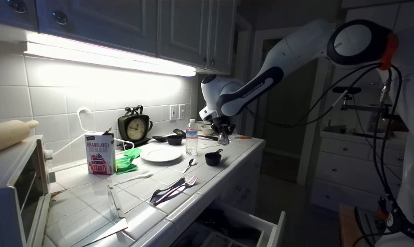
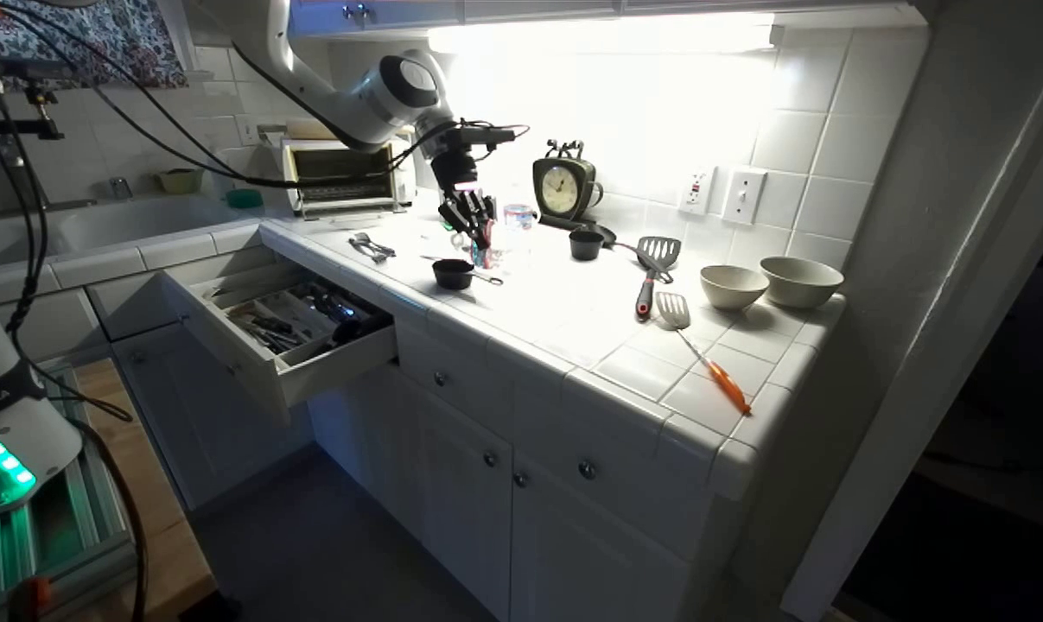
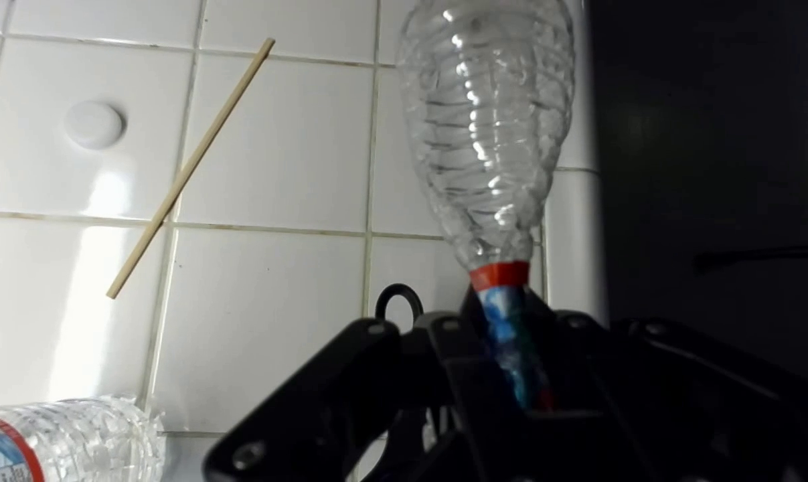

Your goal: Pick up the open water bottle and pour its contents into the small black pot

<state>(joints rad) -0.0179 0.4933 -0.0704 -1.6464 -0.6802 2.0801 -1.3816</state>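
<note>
My gripper (image 1: 224, 128) is shut on the open water bottle, a clear ridged bottle with a red-and-blue label (image 3: 494, 134). The jaws (image 3: 507, 321) squeeze it at the label, and its wide clear part reaches the wrist view's top edge. The bottle (image 1: 223, 139) hangs above the counter; its mouth is hidden. The small black pot (image 1: 213, 158) stands upright near the front edge, just below and beside the gripper (image 2: 471, 220); it also shows in an exterior view (image 2: 454, 274). In the wrist view its ring-ended handle (image 3: 399, 291) shows; the jaws hide the rest.
A white-capped bottle (image 1: 192, 137) stands near the white plate (image 1: 160, 154). A similar black pot (image 2: 585, 244) stands farther back. A loose white cap (image 3: 94, 125) and thin wooden stick (image 3: 189, 167) lie on the tiles. An open drawer (image 2: 227, 354) juts out below.
</note>
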